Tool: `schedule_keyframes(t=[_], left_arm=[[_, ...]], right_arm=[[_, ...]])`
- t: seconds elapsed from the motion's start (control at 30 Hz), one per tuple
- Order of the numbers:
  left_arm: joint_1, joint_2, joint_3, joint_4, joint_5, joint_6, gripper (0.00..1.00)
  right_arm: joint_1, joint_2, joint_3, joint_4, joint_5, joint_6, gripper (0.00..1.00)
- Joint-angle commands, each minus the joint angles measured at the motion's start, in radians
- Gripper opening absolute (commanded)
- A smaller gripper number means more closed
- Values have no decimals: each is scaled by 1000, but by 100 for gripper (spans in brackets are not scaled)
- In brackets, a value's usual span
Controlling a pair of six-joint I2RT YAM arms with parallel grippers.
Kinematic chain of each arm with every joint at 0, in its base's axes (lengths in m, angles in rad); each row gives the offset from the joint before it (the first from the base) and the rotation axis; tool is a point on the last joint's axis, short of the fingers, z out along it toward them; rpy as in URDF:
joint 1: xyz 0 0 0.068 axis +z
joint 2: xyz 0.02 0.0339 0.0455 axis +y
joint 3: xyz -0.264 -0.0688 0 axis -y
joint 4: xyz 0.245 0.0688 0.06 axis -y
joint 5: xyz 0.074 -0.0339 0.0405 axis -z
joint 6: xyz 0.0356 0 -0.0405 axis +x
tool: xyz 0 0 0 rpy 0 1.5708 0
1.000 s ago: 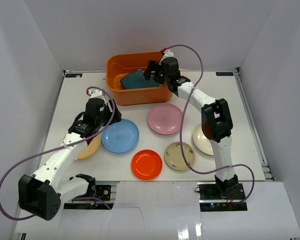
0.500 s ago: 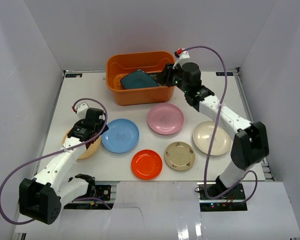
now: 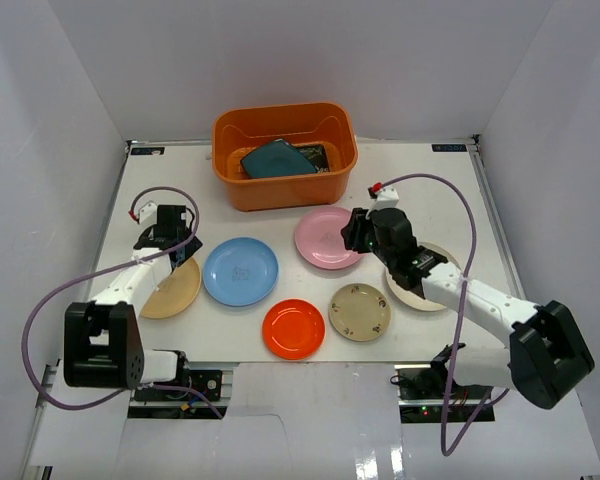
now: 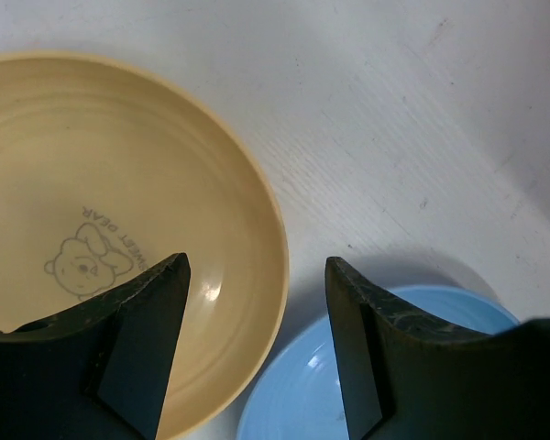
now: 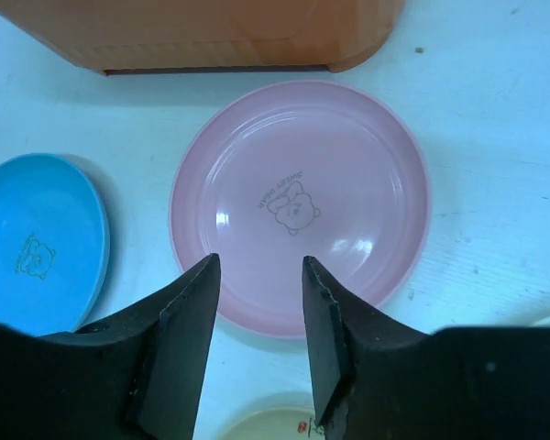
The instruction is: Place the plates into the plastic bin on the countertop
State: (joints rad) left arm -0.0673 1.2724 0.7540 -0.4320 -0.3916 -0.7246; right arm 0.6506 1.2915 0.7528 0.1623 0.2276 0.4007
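Observation:
The orange plastic bin (image 3: 280, 190) stands at the back of the countertop (image 3: 460, 200); a teal square plate (image 3: 276, 160) leans in it over a black plate (image 3: 318, 154). On the countertop lie blue (image 3: 240, 271), pink (image 3: 325, 238), red (image 3: 293, 328), beige patterned (image 3: 359, 311), cream (image 3: 410, 285) and tan-yellow (image 3: 170, 292) plates. My left gripper (image 3: 183, 252) is open, its jaws straddling the tan-yellow plate's (image 4: 119, 229) right rim, beside the blue plate (image 4: 302, 385). My right gripper (image 3: 352, 232) is open and empty over the pink plate's (image 5: 298, 183) near rim.
White panels wall the countertop on the left, back and right. The bin's wall (image 5: 211, 37) is just beyond the pink plate in the right wrist view. The right forearm crosses the cream plate. Purple cables loop off both arms.
The right arm has pulled back out of the bin down to the pink plate, leaving the teal plate inside. The left gripper has swung from the blue plate's edge to the tan-yellow plate's rim.

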Motion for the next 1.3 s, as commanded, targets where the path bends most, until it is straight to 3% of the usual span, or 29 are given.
schedule_keyframes(t=[0.0, 0.1, 0.27, 0.47, 0.67, 0.7, 0.9, 1.0, 1.13, 1.17, 1.27], left_arm=[[18, 63, 59, 76, 39, 34, 71], [34, 140, 80, 78, 51, 44, 71], [38, 214, 84, 79, 68, 45, 65], [43, 222, 87, 79, 53, 65, 47], [57, 223, 102, 78, 49, 93, 3], [55, 217, 105, 73, 54, 93, 0], [57, 72, 146, 58, 94, 163, 0], [28, -20, 241, 39, 109, 211, 0], [-121, -22, 507, 18, 51, 261, 0], [-205, 23, 565, 19, 28, 301, 0], [-288, 175, 806, 10, 16, 372, 0]], right_arm=[[20, -125, -41, -7, 98, -14, 49], [21, -210, -101, -131, 183, -39, 74], [20, -273, -179, -207, 262, -36, 73], [20, -281, -237, -241, 363, 3, 67], [-22, -244, -267, -236, 355, 3, 61], [-28, -229, -267, -234, 349, 4, 61], [-71, -101, -244, -188, 276, -14, 51], [-75, -75, -230, -175, 256, -20, 46], [-83, -54, -217, -175, 240, -34, 39], [-88, -43, -217, -175, 231, -30, 36], [-94, -12, -216, -135, 205, -25, 32]])
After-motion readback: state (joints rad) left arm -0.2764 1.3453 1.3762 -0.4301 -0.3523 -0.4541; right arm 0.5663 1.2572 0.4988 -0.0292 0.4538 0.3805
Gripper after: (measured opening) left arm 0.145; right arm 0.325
